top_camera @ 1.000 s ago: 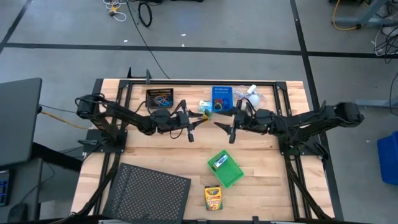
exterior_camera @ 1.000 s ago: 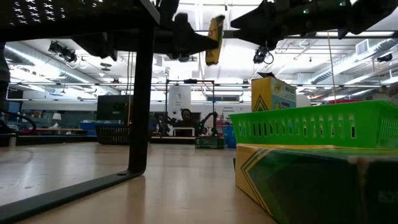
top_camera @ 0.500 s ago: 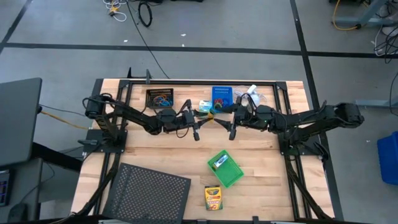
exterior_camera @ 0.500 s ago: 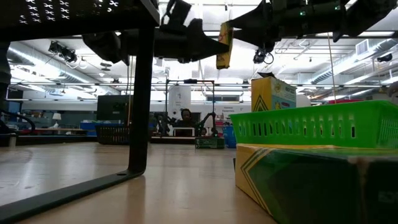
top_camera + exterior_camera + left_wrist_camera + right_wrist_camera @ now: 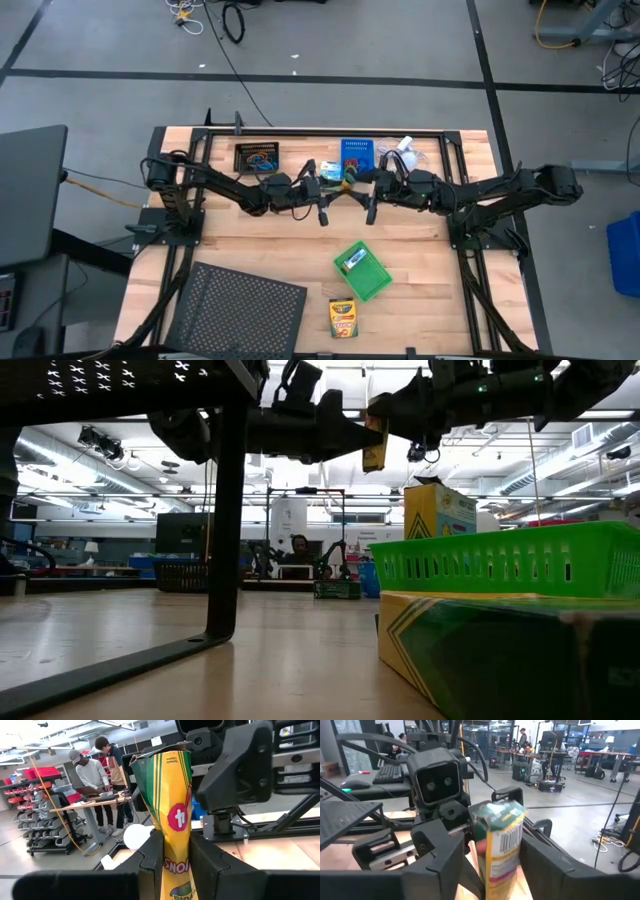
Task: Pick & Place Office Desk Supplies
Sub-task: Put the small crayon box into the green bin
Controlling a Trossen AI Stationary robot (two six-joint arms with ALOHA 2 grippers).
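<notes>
Mid-air handover — left gripper point(image 5: 172, 857) jaws clenched on the small yellow cardboard crayon box point(image 5: 169, 815). Right gripper point(image 5: 490, 855) jaws straddle its far end, not yet clamped. Next, likely: right clamps, left releases.

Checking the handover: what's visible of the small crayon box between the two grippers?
The small crayon box is a slim yellow and green carton that looks like printed cardboard, with a barcode on one face. It hangs in the air above the table's rear middle. The left gripper clamps one end. The right gripper has its fingers on either side of the other end, not visibly closed on it.
</notes>
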